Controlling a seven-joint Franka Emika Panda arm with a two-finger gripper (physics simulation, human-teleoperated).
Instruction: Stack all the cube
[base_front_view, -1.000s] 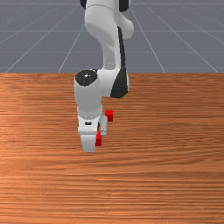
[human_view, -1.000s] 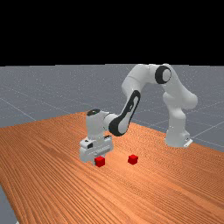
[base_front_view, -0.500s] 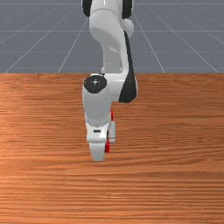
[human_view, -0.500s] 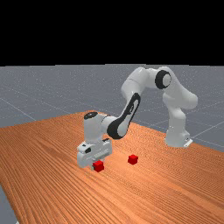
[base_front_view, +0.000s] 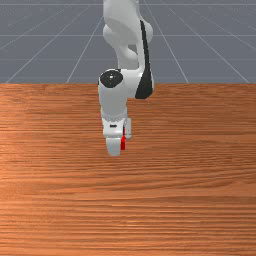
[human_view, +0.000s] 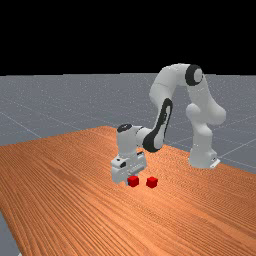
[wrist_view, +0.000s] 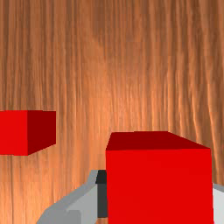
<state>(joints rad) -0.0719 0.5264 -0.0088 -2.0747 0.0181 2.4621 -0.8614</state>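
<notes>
In the front view my gripper (base_front_view: 114, 142) hides most of a red cube (base_front_view: 123, 144), whose side shows at the hand's right edge. The far view has my gripper (human_view: 128, 181) with this held cube (human_view: 133, 181) at its lower end, close to the left of the second red cube (human_view: 152, 182), a gap between them. In the wrist view my gripper (wrist_view: 159, 197) is shut on the held cube (wrist_view: 159, 188), a finger against each of two sides. The second cube (wrist_view: 15, 132) looks smaller there, beside and apart from the held one, on the table.
The orange-brown wooden table (base_front_view: 200, 200) stretches around the hand on all sides. In the far view the arm's base (human_view: 202, 150) stands at the table's right edge, and the forearm reaches over the wood toward the hand.
Carrying the held cube, my hand has lately moved toward the arm's base: up in the front view, right in the far view. The cubes are now nearer each other; the second one has stayed put.
</notes>
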